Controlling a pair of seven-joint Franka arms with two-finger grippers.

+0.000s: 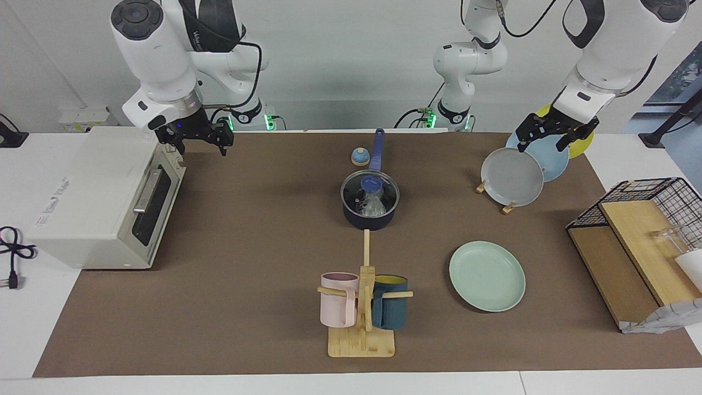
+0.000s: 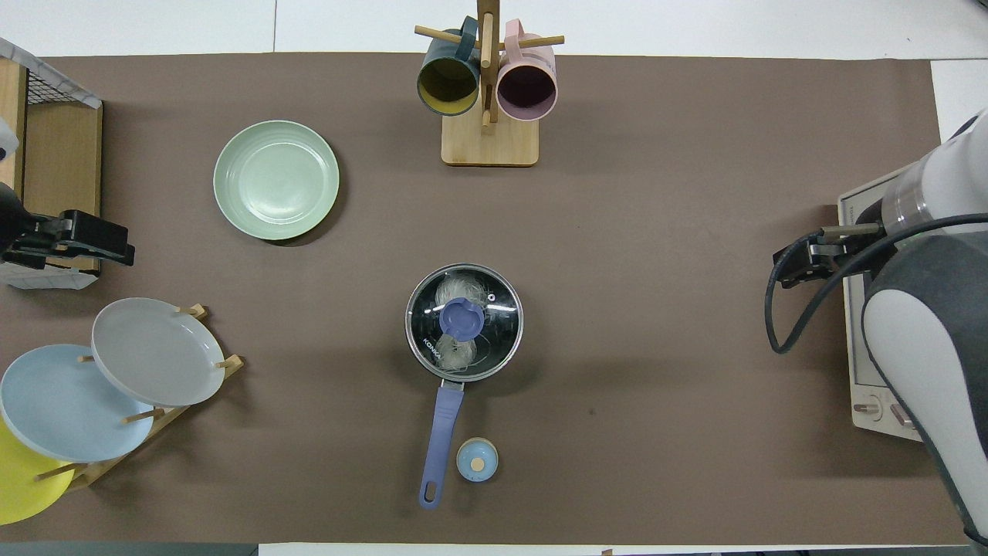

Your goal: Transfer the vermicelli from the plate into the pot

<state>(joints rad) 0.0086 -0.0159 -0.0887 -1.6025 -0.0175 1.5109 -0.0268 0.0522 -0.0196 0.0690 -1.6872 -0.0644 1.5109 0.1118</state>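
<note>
Both grippers hang clear of the task's things. Taking the pot [image 2: 464,323] as the clock's centre in the overhead view, the vermicelli [image 2: 457,293] lies inside it under a glass lid [image 2: 494,305] with a blue knob, and the handle points to 6 o'clock, toward the robots. The mint-green plate [image 2: 275,179] sits bare at about 10 o'clock, farther from the robots than the pot. A mug rack [image 2: 488,139] stands at 12 o'clock, and a small blue timer [image 2: 477,459] rests at 6, just beside the handle. The left gripper [image 1: 551,134], fingers spread, hovers near the plate rack [image 1: 507,207]. The right gripper [image 1: 200,138], fingers also apart, hangs over the toaster oven [image 1: 98,203].
</note>
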